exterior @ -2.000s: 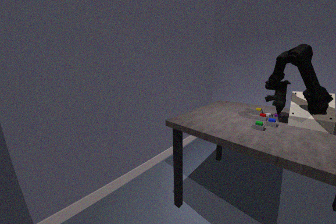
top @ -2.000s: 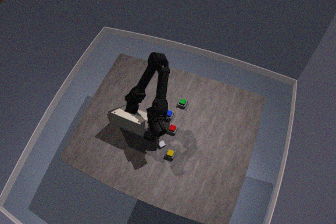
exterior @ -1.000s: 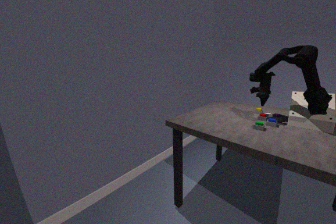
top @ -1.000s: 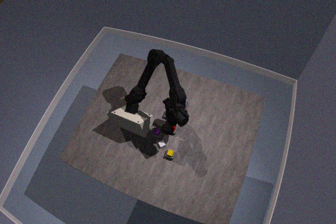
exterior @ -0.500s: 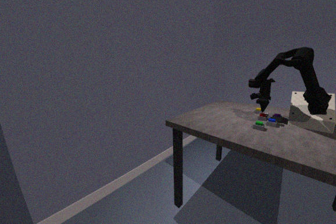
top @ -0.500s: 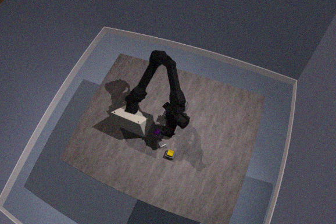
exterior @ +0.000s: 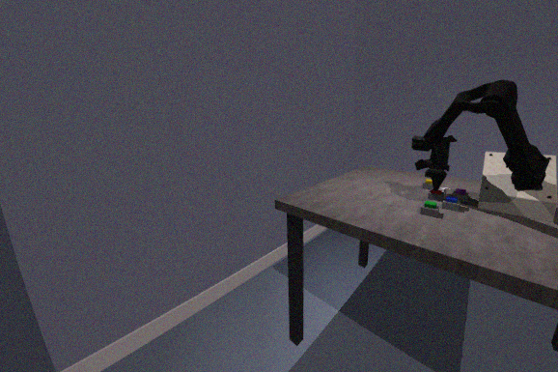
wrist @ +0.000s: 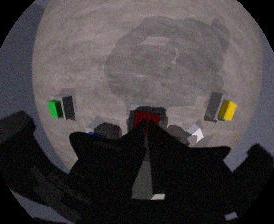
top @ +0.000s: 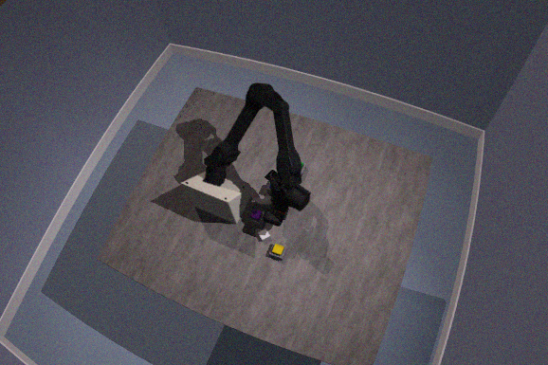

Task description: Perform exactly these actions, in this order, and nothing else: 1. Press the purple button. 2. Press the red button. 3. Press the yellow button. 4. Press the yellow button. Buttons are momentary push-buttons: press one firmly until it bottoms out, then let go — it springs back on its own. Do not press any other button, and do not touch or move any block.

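Note:
My gripper [top: 280,210] [exterior: 437,184] [wrist: 146,123] is shut and empty, pointing straight down. Its tips sit on top of the red button [exterior: 436,192] [wrist: 148,116]; in the top view the arm hides that button. The purple button [top: 256,213] [exterior: 460,190] lies just left of the gripper, partly in shadow. The yellow button [top: 278,249] [exterior: 429,181] [wrist: 229,110] stands free on the other side of the red one. I cannot tell how far the red button is pushed down.
A green button [exterior: 431,204] [wrist: 53,107] and a blue button [exterior: 451,199] sit near the red one. A small white block [top: 264,235] [wrist: 198,136] lies between the purple and yellow buttons. The arm's white base block [top: 223,192] [exterior: 494,170] stands on the grey table [top: 356,238] [exterior: 362,204].

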Robot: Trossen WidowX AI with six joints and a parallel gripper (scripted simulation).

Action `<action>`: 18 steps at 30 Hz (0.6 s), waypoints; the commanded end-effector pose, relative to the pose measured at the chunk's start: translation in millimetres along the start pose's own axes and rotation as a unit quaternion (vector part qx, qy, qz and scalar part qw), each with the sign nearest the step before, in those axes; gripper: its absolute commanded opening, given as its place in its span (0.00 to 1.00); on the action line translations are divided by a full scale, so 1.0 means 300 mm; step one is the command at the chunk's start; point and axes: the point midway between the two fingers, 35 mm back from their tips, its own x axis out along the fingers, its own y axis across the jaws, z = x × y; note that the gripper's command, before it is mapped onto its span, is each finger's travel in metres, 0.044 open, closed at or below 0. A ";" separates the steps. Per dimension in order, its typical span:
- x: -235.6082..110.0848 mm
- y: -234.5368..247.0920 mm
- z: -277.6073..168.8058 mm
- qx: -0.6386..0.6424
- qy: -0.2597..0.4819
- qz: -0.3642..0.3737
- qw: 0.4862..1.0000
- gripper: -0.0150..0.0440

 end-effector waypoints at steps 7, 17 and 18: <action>0.010 0.001 -0.013 0.006 0.004 0.003 1.000 0.29; -0.031 -0.002 -0.003 0.002 0.001 0.001 1.000 0.29; -0.069 -0.002 -0.006 0.004 0.003 0.001 1.000 0.29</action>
